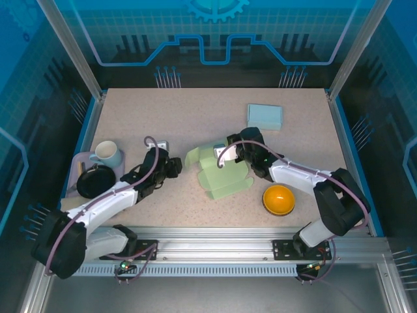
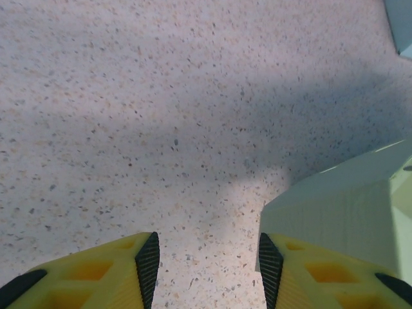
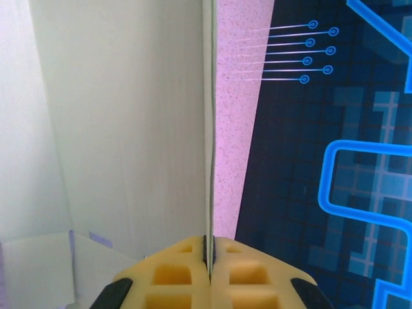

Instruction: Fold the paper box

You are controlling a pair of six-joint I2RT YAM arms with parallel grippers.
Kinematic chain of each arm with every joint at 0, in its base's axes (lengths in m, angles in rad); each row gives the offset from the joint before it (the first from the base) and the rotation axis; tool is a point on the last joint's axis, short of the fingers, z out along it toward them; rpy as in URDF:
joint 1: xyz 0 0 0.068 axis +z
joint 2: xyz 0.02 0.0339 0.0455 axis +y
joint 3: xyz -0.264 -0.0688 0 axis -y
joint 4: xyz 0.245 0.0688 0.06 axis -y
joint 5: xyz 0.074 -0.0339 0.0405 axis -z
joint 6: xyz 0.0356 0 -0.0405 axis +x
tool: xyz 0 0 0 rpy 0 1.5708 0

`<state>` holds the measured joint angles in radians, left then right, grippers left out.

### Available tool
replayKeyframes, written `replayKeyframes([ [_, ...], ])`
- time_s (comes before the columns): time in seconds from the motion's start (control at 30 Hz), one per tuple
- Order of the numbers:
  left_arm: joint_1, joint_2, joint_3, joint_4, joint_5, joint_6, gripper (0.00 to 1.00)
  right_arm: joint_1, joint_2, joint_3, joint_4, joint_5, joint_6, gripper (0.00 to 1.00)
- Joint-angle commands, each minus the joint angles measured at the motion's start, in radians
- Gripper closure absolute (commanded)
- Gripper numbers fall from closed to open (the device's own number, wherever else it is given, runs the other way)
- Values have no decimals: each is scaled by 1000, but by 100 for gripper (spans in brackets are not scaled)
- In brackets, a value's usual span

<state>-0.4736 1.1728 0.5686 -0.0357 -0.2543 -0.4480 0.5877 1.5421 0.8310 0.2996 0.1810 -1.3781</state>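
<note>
The pale green paper box (image 1: 221, 175) lies partly folded at the middle of the table, one panel standing up. My right gripper (image 1: 226, 156) is shut on that upright panel. In the right wrist view the thin edge of the panel (image 3: 207, 129) runs straight up from between the closed fingertips (image 3: 209, 248). My left gripper (image 1: 177, 167) sits just left of the box, well above the table. Its jaws (image 2: 208, 257) stand open with only bare tabletop between them. A green flap of the box (image 2: 347, 206) lies beside the right finger (image 2: 309, 277).
A light blue closed box (image 1: 264, 116) lies at the back right. An orange bowl (image 1: 279, 199) sits near the front right, under the right arm. At the left, a lilac tray (image 1: 77, 163) holds a mug (image 1: 107, 154) and a black dish (image 1: 96, 181).
</note>
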Motion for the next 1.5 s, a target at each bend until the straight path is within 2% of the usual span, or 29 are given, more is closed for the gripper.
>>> replayKeyframes([
  [0.0, -35, 44, 1, 60, 3, 35, 52, 20, 39, -33, 130, 29, -13, 100],
  [0.23, -55, 151, 34, 86, 14, 48, 52, 20, 61, -77, 180, 63, 15, 100],
  [0.87, -117, 240, 67, 197, 88, 98, 51, 39, 86, -139, 284, 99, -7, 100],
  [1.33, -151, 346, 97, 238, 47, 52, 51, 48, 74, -165, 304, 119, 8, 100],
  [1.47, -153, 367, 120, 243, 40, 52, 48, 54, 74, -174, 299, 123, 5, 100],
])
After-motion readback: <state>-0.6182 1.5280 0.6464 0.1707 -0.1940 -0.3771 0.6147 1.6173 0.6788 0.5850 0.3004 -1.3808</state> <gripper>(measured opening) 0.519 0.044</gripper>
